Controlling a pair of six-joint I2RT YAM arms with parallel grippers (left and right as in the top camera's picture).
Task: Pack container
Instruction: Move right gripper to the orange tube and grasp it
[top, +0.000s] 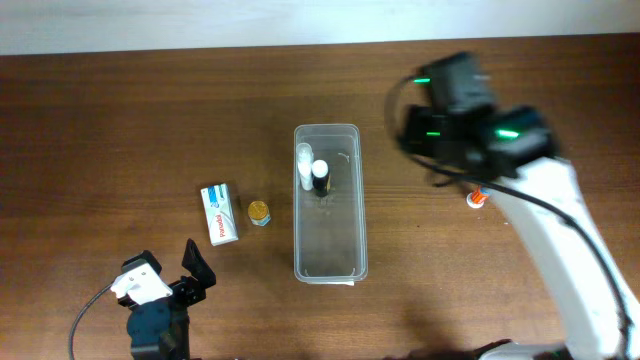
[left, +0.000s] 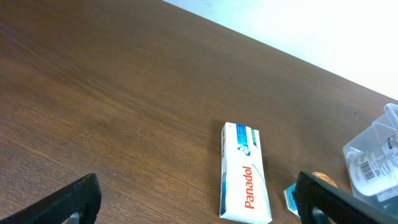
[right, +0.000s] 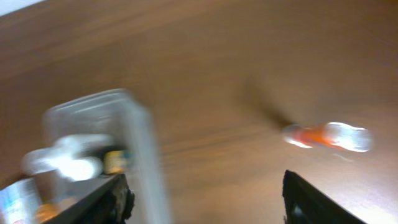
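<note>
The clear plastic container (top: 330, 240) lies lengthwise at the table's middle. At its far end lie a white bottle (top: 304, 160) and a dark bottle with a white cap (top: 320, 176). A white-and-blue Panadol box (top: 219, 213) and a small gold-lidded jar (top: 259, 212) sit left of it. A small orange-and-white bottle (top: 478, 198) lies to its right. My left gripper (top: 170, 272) is open and empty near the front edge, with the box (left: 244, 174) ahead of it. My right gripper (top: 418, 125) is open and empty, blurred, above the table between the container (right: 134, 149) and the orange bottle (right: 323, 135).
The left wrist view shows the gold jar (left: 323, 180) and a corner of the container (left: 376, 155) at the right. A white wall runs along the table's far edge (top: 200, 45).
</note>
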